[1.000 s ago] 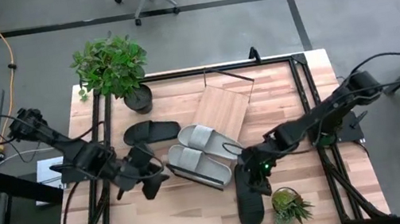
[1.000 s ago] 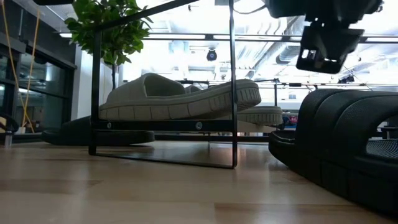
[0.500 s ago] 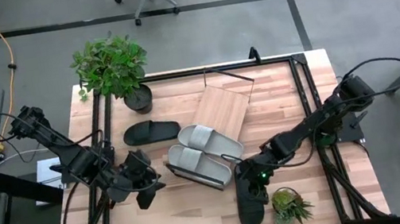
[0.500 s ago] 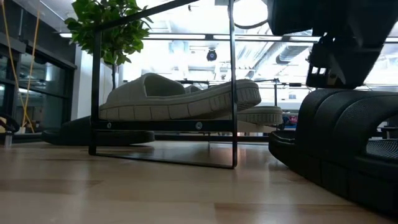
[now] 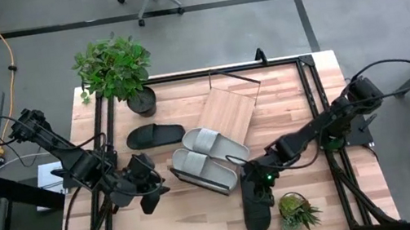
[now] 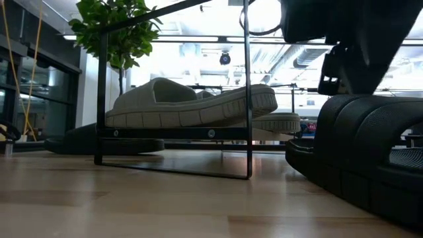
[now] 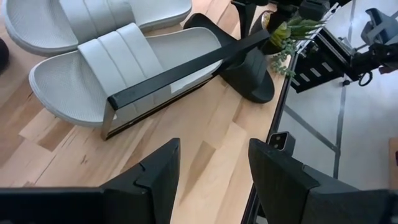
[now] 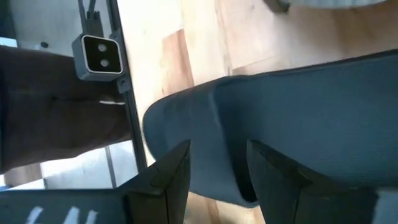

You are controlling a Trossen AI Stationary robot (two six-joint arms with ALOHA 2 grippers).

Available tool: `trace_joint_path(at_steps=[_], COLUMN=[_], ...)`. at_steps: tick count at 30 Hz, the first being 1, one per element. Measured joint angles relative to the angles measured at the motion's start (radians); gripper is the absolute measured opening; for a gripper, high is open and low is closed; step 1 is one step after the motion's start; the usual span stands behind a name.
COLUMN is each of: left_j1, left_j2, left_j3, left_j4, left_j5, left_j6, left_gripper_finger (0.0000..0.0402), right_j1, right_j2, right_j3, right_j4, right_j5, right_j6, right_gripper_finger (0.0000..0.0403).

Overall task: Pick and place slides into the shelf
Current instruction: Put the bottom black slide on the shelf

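We see 2 pale slides [image 5: 204,158] lying side by side on the near end of the shelf [image 5: 226,116], at the middle of the high view, with 1 black slide [image 5: 155,135] on the desk [image 5: 205,222] to their upper left, near the potted plant [image 5: 117,69]. The other black slide [image 5: 256,206] lies at lower centre-right, beside a small plant [image 5: 296,212].

The right claw [image 5: 260,193] is down over that slide; in its wrist view its fingers [image 8: 168,180] are spread and straddle the strap, not yet pinching it. The left claw [image 5: 149,191] hangs spread and empty above bare desk at lower left.

We judge the pick to be in hand, 2 of 4 slides placed. The risks: the soft strap may fold or slip when the fingers press together, so the slide would swing or drop on the lift. The small plant stands just beside the slide and could be knocked over. The shelf's wire frame [image 7: 186,65] and the pale pair could be nudged as the black slide is carried across.
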Motion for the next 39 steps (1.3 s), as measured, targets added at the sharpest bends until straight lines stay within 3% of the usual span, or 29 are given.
trace_joint_path(at_steps=[25, 39], left_j1=[0.000, 0.000], left_j2=[0.000, 0.000], left_j3=[0.000, 0.000], left_j4=[-0.041, -0.047], left_j5=[0.000, 0.000], left_j6=[-0.006, -0.006], left_gripper_finger=[0.0179, 0.0179], right_j1=[-0.003, 0.003], right_j2=[0.076, 0.076], right_j3=[0.000, 0.000], right_j4=[0.026, 0.061], right_j5=[-0.100, -0.107], right_j6=[-0.022, -0.027], right_gripper_finger=[0.0141, 0.0045])
